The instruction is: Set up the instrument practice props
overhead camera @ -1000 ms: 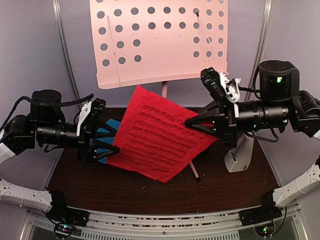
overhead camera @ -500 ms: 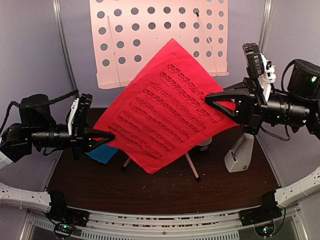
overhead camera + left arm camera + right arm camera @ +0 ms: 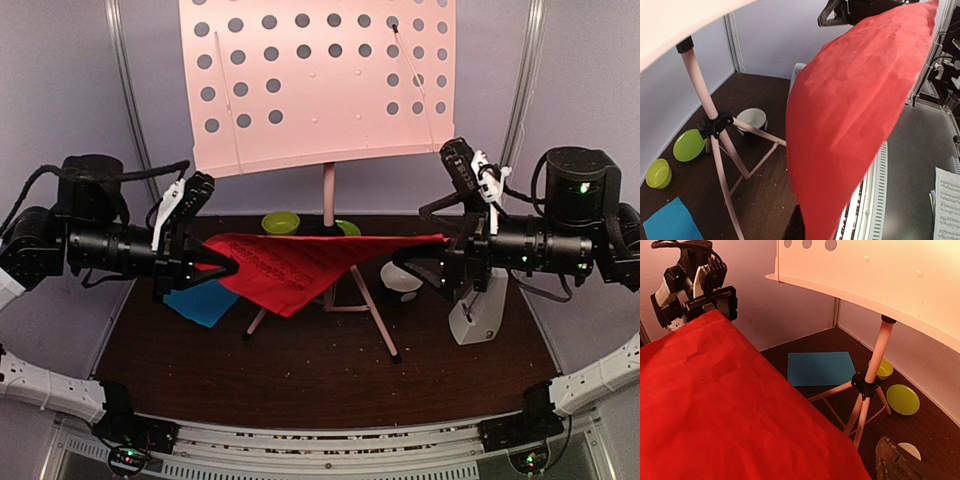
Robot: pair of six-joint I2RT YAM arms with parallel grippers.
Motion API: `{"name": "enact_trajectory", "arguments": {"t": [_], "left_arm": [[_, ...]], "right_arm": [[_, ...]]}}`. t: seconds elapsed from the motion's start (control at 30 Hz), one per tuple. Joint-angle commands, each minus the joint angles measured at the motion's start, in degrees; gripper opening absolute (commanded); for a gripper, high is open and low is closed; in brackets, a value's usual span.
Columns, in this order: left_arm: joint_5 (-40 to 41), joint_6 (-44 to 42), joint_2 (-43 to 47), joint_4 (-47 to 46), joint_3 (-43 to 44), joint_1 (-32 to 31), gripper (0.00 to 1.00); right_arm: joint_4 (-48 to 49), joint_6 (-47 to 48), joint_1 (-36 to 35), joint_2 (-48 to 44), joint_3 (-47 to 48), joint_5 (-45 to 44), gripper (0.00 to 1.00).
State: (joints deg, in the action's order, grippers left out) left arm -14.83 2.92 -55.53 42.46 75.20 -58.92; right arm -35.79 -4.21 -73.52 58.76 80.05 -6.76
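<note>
The pale pink music stand (image 3: pixel 320 80) rises at the back on tripod legs (image 3: pixel 370 310). A red music sheet (image 3: pixel 300 262) hangs almost flat in front of its pole. My left gripper (image 3: pixel 225 268) is shut on the sheet's left corner. At the sheet's right corner (image 3: pixel 440 238) my right gripper (image 3: pixel 432 242) stands open, fingers above and below the paper. The red sheet (image 3: pixel 855 110) fills much of the left wrist view, and the same red sheet (image 3: pixel 715 410) hides most of my right fingers. A blue sheet (image 3: pixel 205 300) lies on the table. The white-grey metronome (image 3: pixel 478 310) stands at the right.
A green bowl (image 3: pixel 281 222) and green plate (image 3: pixel 348 228) sit behind the stand's pole. A white bowl with a black base (image 3: pixel 400 280) is beside the right tripod leg. Grey walls close in the left, right and back of the dark table (image 3: pixel 300 370).
The red sheet has dropped from spread against the stand to nearly level. My left gripper shut on its left corner. My right gripper's jaws opened and that arm moved down.
</note>
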Motion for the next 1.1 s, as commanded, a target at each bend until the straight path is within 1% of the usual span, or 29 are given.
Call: {"name": "enact_trajectory", "arguments": {"t": [0.0, 0.13, 0.3, 0.5, 0.6, 0.7, 0.77, 0.83, 0.9, 0.97, 1.07], "left_arm": [[-3.34, -1.17, -5.06, 10.33, 4.68, 0.29, 0.0], [-8.77, -2.61, -12.36, 17.07, 11.28, 0.29, 0.0], [-12.54, -4.06, -18.85, 23.52, 17.53, 0.29, 0.0], [-14.71, -6.22, -23.86, 29.8, 23.42, 0.38, 0.0], [-15.12, -6.01, -24.16, 29.66, 24.15, 0.38, 0.0], [-15.29, -5.66, -24.81, 30.12, 25.21, 0.38, 0.0], [-15.62, -5.51, -25.13, 30.25, 25.59, 0.38, 0.0], [-15.74, -5.55, -25.31, 30.48, 25.82, 0.36, 0.0], [-15.67, -5.55, -25.19, 30.67, 25.92, 0.36, 0.0], [-15.46, -5.6, -25.04, 31.05, 25.9, 0.37, 0.0], [-15.3, -5.88, -24.53, 31.5, 25.55, 0.37, 0.0]], "right_arm": [[-7.83, 1.42, 0.22, 0.05, 4.58, -5.78, 1.0], [-13.77, 3.97, 0.24, 4.73, 10.1, -7.06, 1.0], [-22.25, 7.87, -0.21, 12.56, 18.81, -6.69, 0.94], [-24.38, 13.73, -1.14, 17.19, 22.51, -5.62, 0.92], [-26.07, 16.14, -1.2, 20.05, 25.16, -3.17, 0.89], [-28.55, 17.98, -1.65, 23.56, 28.71, -2.88, 0.85], [-29.48, 19.26, -1.9, 25.81, 30.49, -2.56, 0.82], [-28.53, 19.83, -2.12, 26.54, 30.87, -2.23, 0.73], [-28.59, 19.73, -2.16, 27.36, 31.51, -2.4, 0.68], [-28.97, 19.51, -2.24, 27.76, 31.47, -3.82, 0.69], [-30.1, 19.26, -2.35, 26.71, 29.93, -7.13, 0.76]]}}
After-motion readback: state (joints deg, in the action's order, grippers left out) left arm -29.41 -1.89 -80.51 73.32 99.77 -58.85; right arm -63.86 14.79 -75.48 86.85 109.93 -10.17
